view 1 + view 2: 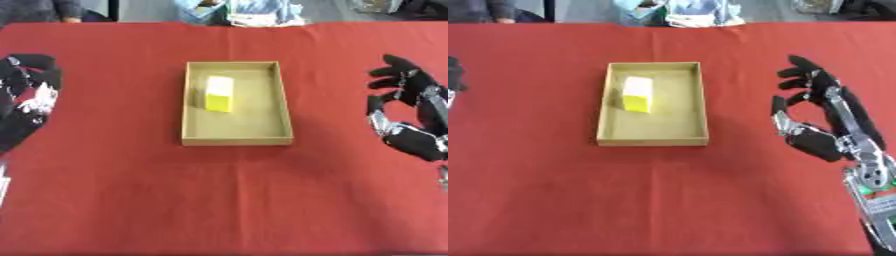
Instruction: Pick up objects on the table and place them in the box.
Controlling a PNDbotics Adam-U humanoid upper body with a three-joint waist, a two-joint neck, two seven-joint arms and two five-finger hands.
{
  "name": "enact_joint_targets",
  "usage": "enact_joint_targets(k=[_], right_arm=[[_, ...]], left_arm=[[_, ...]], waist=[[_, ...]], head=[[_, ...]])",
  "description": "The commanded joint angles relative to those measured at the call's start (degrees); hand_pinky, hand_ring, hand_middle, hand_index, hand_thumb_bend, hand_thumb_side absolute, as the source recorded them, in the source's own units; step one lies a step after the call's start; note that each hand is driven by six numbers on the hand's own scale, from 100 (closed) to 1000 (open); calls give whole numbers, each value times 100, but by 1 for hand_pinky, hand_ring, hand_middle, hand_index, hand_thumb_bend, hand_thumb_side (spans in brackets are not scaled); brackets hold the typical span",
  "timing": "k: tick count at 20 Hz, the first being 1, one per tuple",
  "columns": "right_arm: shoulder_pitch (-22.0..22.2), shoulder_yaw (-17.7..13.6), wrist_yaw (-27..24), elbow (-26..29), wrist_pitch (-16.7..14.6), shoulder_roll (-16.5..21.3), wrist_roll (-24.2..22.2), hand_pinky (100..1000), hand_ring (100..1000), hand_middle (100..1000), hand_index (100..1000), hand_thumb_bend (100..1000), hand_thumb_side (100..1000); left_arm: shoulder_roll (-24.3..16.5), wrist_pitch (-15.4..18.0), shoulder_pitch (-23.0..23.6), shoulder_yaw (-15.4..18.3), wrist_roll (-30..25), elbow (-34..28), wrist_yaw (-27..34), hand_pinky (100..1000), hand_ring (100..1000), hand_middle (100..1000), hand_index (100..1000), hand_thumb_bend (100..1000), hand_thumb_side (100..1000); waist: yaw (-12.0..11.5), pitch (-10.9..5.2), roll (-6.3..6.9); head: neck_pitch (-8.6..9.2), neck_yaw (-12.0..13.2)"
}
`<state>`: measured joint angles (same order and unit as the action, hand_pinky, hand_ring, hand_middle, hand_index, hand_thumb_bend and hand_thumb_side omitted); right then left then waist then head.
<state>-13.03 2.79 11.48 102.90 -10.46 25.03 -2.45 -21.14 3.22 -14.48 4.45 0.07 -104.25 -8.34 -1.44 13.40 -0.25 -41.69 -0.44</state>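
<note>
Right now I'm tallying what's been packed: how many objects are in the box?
1. A yellow and white block lies in the far left part of the box. Nothing else shows inside, and none remain on the red cloth.

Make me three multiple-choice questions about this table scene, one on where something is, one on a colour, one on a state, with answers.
1. Where is the yellow and white block?
A. on the red tablecloth, left of the box
B. inside the shallow tan cardboard box, toward its far left part
C. in the right hand

2. What colour is the tablecloth?
A. blue
B. green
C. red

3. What is the right hand doing?
A. open, holding nothing
B. shut on the block
C. pressing on the box

Answers: 1 B, the block lies within the box walls. 2 C, red cloth covers the table. 3 A, its fingers are spread, well apart from the box.
</note>
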Motion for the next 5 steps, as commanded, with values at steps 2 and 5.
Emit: enact_joint_targets(k=[2,5], right_arm=[[-52,-63,-25,182,13,64,38,598,750,770,962,100,288],[-51,-66,-21,199,19,62,30,598,750,769,962,100,288]], left_arm=[[-21,-8,-21,69,54,-89,44,635,520,577,710,285,567],[-2,-18,-12,68,51,-91,44,635,519,577,711,284,570]], waist=[[16,-74,11],[23,-74,17]], head=[[62,14],[69,8]])
